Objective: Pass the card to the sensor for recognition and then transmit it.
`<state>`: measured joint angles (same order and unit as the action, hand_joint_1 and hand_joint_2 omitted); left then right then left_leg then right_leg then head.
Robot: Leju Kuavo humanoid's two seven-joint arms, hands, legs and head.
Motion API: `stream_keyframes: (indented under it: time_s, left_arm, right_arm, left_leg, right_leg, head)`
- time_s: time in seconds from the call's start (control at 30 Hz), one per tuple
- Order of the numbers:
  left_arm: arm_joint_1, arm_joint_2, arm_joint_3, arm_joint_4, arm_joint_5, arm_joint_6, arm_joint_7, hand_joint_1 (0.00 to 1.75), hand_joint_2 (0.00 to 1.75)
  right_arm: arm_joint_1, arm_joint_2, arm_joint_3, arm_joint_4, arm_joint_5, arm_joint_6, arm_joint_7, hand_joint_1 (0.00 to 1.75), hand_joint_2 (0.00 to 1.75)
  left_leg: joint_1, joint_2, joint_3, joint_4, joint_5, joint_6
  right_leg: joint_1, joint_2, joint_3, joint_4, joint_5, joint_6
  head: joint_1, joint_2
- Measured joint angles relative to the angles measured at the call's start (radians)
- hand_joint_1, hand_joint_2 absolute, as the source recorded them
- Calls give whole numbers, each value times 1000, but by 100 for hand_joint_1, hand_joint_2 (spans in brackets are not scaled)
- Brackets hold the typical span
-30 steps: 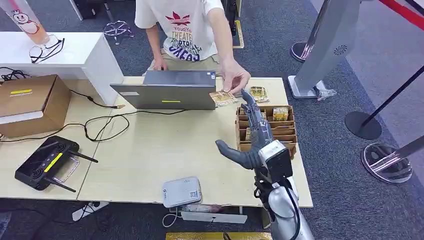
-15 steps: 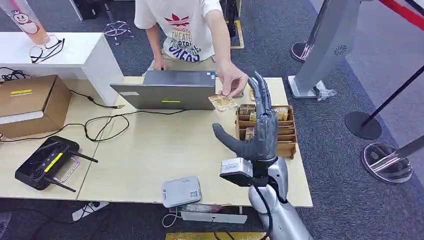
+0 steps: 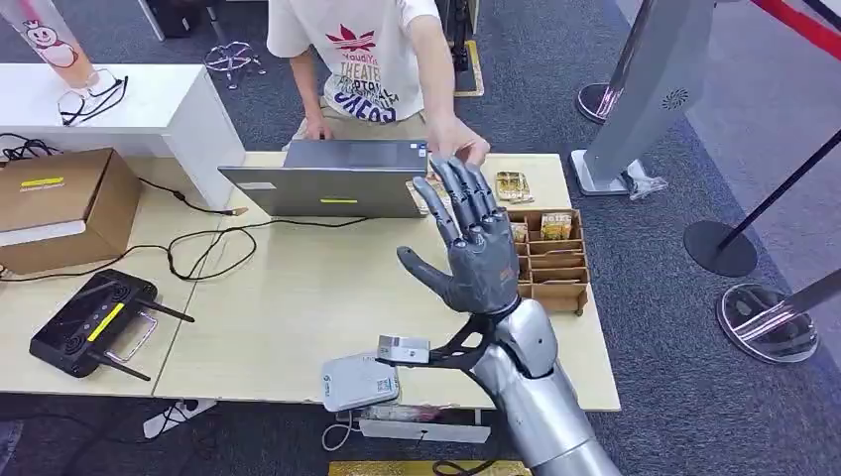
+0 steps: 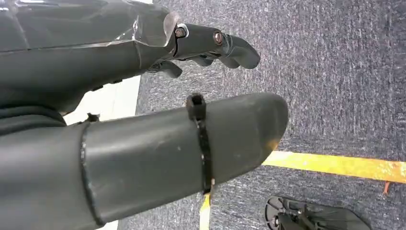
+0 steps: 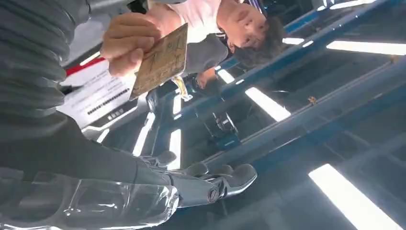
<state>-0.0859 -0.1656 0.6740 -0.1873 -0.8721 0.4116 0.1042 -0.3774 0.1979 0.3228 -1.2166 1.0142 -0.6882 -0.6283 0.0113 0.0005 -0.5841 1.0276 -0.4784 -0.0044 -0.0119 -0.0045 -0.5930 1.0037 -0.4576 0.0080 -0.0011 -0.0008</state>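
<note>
Right hand (image 3: 474, 248) raised above the table (image 3: 298, 297), palm toward the person, fingers spread and grasping nothing. Card (image 5: 160, 61) pinched in the person's hand (image 5: 125, 43), just beside the robot's fingertips; in the head view, mostly hidden behind those fingers, with the person's hand (image 3: 458, 147) at 12 o'clock of the palm. Laptop (image 3: 332, 178) at 10 o'clock of the palm, wooden card organizer (image 3: 551, 260) at 3 o'clock, another card (image 3: 513, 185) lying flat on the table at 1 o'clock. White sensor box (image 3: 360, 380) at 7 o'clock, near the table's front edge. Left hand (image 4: 143, 124) hanging over grey carpet, fingers loosely extended, nothing held. Black controller (image 3: 91, 323) far off at 9 o'clock.
</note>
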Motion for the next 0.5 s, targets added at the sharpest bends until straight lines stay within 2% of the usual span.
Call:
stream_keyframes:
  time_s: [0.17,0.27,0.33,0.37,0.4,0.43,0.47,0.5]
  left_arm:
    - [0,0,1,0,8,3,1,0,0]
    - [0,0,2,0,9,3,1,0,0]
    - [0,0,2,0,9,3,0,0,0]
    - [1,0,2,0,9,3,0,0,0]
    - [1,0,2,0,9,3,0,0,0]
    - [1,0,2,0,9,3,0,0,0]
    - [1,0,2,0,9,3,0,0,0]
    - [1,0,2,0,8,3,0,0,0]
  right_arm:
    - [-19,36,-58,58,68,0,-32,2,175]
    - [-23,49,-79,79,77,0,-40,16,175]
    - [-25,56,-93,90,77,0,-44,63,175]
    - [-25,59,-100,93,77,0,-45,63,175]
    - [-25,61,-106,97,77,0,-47,138,175]
    - [-25,62,-109,99,77,0,-47,147,175]
    - [-26,63,-112,102,77,0,-49,147,175]
    - [-26,65,-115,105,77,0,-49,159,175]
  left_leg:
    - [0,0,0,0,0,0]
    - [0,0,0,0,0,0]
    - [0,0,0,0,0,0]
    - [0,0,0,0,0,0]
    - [0,0,0,0,0,0]
    - [0,0,0,0,0,0]
    - [0,0,0,0,0,0]
    - [0,0,0,0,0,0]
  right_leg:
    - [0,0,0,0,0,0]
    - [0,0,0,0,0,0]
    - [0,0,0,0,0,0]
    - [0,0,0,0,0,0]
    - [0,0,0,0,0,0]
    - [0,0,0,0,0,0]
    - [0,0,0,0,0,0]
    - [0,0,0,0,0,0]
  head:
    - [0,0]
    - [0,0]
    - [0,0]
    - [0,0]
    - [0,0]
    - [0,0]
    - [0,0]
    - [0,0]
